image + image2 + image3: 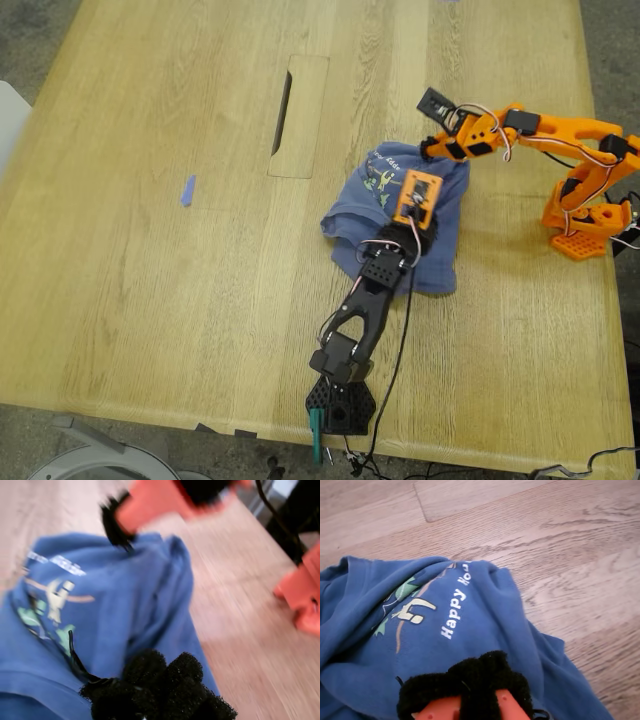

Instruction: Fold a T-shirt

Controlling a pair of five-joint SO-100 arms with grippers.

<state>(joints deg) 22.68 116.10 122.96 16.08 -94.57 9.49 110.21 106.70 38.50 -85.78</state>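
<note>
Blue T-shirt [385,215] (bunched) lying beneath both end effectors, first [418,238] and second [432,150].

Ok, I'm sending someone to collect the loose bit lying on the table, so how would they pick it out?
On the wooden table, look toward the exterior view's left, well away from both arms and the T-shirt. The small blue scrap lies alone on bare wood, left of the long slot; it is far smaller and paler than the shirt.
</note>
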